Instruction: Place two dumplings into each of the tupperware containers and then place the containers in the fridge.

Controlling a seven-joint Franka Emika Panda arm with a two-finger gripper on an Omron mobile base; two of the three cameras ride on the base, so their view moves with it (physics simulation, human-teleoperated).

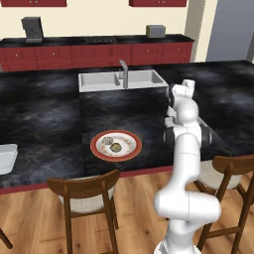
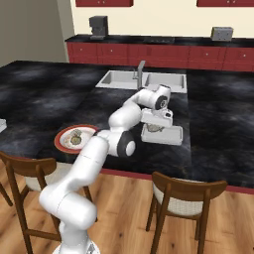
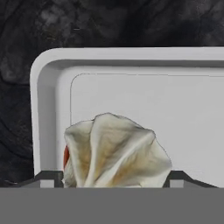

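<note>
The black marbled desk (image 1: 44, 124) of a red-cabinet kitchen island carries the work, with a pale sink (image 1: 121, 79) set in behind it.

Left base view: I see a round red-rimmed plate (image 1: 115, 145) near the front edge, holding two small mottled dumplings (image 1: 111, 145). A shallow white plastic container (image 1: 6, 158) sits at the far left edge, well apart from the plate. My arm rises at right, and its wrist hides the working area beyond it. The grey fridge (image 1: 230, 30) stands at the far right.

Right base view: my gripper (image 2: 157, 126) points down over a second shallow white rectangular tray (image 2: 173, 135), right of the plate. A pale lump sits directly beneath the hand, inside the tray.

Hand view: a pleated beige dumpling (image 3: 114, 151) sits between the dark finger tips (image 3: 49, 177), over the tray's far left corner. The fingers stand spread wide at either side. I cannot tell whether they touch the dumpling or have let go. I judge this the drop-off step for this tray. The low position limits any bounce out over the low wall.

Two dumplings on the plate remain to be moved.
</note>
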